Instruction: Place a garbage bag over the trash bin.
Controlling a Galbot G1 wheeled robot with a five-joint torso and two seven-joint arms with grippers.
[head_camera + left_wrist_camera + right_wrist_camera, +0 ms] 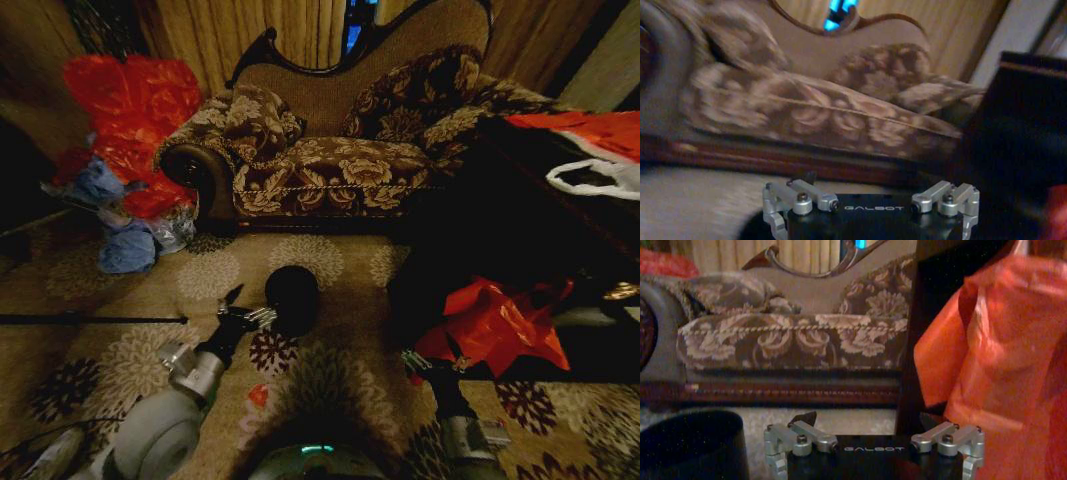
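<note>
The trash bin [291, 300] is a small round black cylinder standing on the patterned carpet in front of the sofa; it also shows as a dark curved wall [690, 447] in the right wrist view. My left gripper [250, 307] is open right beside the bin's left side, one finger near its wall. The garbage bag [497, 325] is a crumpled glossy red sheet to the right of the bin, against the black table's corner. My right gripper [428, 362] is open beside the bag's lower left corner. In the right wrist view the garbage bag [1000, 365] rises close ahead.
A floral sofa [330, 150] spans the back. A large red plastic heap [130, 110] with blue bags [125, 250] stands at the left. The black low table [520, 220] at the right carries a white handled bag [600, 178]. A thin dark rod [90, 320] lies on the carpet.
</note>
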